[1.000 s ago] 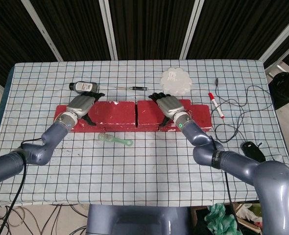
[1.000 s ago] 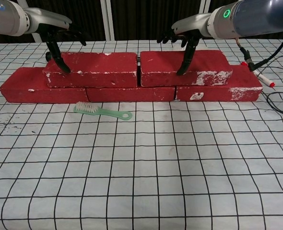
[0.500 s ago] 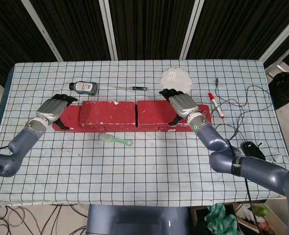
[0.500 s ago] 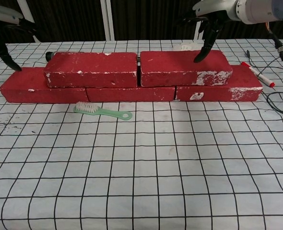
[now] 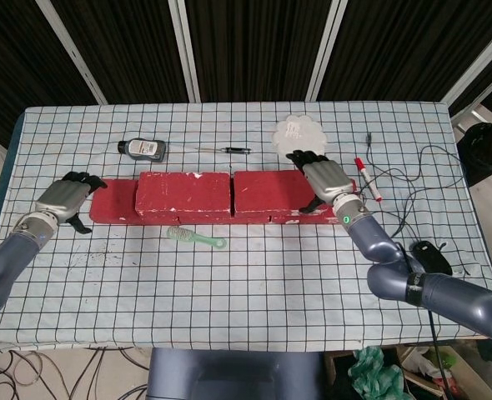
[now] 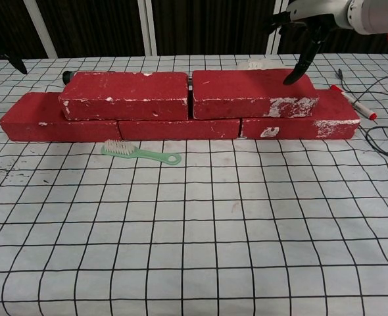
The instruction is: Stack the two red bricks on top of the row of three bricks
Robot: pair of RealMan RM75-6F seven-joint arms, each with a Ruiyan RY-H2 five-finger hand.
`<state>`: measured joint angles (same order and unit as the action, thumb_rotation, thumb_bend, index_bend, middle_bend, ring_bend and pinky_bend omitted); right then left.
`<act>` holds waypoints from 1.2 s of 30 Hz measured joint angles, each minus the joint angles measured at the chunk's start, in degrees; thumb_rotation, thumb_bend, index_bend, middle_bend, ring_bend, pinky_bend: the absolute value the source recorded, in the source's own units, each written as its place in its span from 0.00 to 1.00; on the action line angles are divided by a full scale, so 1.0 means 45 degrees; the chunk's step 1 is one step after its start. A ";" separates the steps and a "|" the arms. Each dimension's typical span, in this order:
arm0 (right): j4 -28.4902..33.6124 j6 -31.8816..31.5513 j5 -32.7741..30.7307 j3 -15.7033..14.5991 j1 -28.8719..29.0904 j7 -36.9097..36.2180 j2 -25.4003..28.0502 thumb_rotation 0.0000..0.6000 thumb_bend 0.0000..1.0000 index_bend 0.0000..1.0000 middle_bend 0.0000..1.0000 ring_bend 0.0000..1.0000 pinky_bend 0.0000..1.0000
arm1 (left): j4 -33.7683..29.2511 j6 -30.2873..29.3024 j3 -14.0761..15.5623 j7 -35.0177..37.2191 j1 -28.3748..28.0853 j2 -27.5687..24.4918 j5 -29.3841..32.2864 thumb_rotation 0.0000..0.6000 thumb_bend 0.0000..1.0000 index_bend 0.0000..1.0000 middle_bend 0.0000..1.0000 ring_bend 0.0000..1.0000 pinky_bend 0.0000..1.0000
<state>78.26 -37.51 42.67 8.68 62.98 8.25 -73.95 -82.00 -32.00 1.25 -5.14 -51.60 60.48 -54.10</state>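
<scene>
Two red bricks lie end to end on a row of three: the upper left brick [image 5: 183, 193] [image 6: 125, 94] and the upper right brick [image 5: 267, 192] [image 6: 253, 92]. The bottom row [image 5: 112, 206] [image 6: 179, 129] juts out at both ends. My right hand [image 5: 325, 179] [image 6: 307, 33] hovers over the right end of the upper right brick with fingers spread, holding nothing; one fingertip reaches down to the brick's top edge. My left hand [image 5: 62, 198] hovers over the table left of the row, apart from it and empty. In the chest view only its fingertip [image 6: 13, 64] shows.
A green brush [image 5: 196, 237] [image 6: 140, 153] lies just in front of the bricks. Behind them are a small bottle [image 5: 143, 148], a black pen [image 5: 229, 150] and a white round pad [image 5: 300, 137]. A red marker [image 5: 367, 179] [image 6: 355, 102], cables [image 5: 404, 179] and a mouse [image 5: 434, 254] lie to the right.
Both hands have let go of the upper bricks and drawn outward: the left hand off the row to the left, the right hand to the brick's right end. The bricks have stayed put.
</scene>
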 measured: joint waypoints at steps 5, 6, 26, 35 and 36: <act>0.0019 -0.0143 0.0208 0.0040 -0.0198 -0.0082 0.0052 1.00 0.00 0.00 0.00 0.00 0.11 | 0.0131 0.0272 0.0085 -0.0049 0.0019 0.0392 -0.0003 1.00 0.00 0.13 0.09 0.00 0.00; 0.0018 -0.0155 0.0250 0.0037 -0.0233 -0.0087 0.0059 1.00 0.00 0.00 0.00 0.00 0.11 | 0.0205 0.0332 0.0093 -0.0053 0.0017 0.0523 -0.0008 1.00 0.00 0.12 0.09 0.00 0.00; -0.0354 0.0043 0.0544 0.0164 -0.0699 -0.0190 0.0062 1.00 0.00 0.00 0.00 0.00 0.11 | 0.1161 0.0830 -0.0256 0.0426 0.0094 0.1837 -0.0379 1.00 0.00 0.06 0.10 0.00 0.00; -0.0369 0.0119 0.0572 0.0258 -0.0836 -0.0215 0.0162 1.00 0.00 0.00 0.00 0.00 0.11 | 0.1059 0.0851 -0.0336 0.0424 0.0079 0.1868 -0.0487 1.00 0.00 0.06 0.10 0.00 0.00; -0.0373 0.0130 0.0575 0.0265 -0.0844 -0.0216 0.0165 1.00 0.00 0.00 0.00 0.00 0.11 | 0.1025 0.0834 -0.0349 0.0414 0.0075 0.1864 -0.0500 1.00 0.00 0.06 0.10 0.00 0.00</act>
<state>76.59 -36.93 45.25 9.87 59.18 7.28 -73.20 -77.39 -28.25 -0.32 -3.27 -51.26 68.87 -56.35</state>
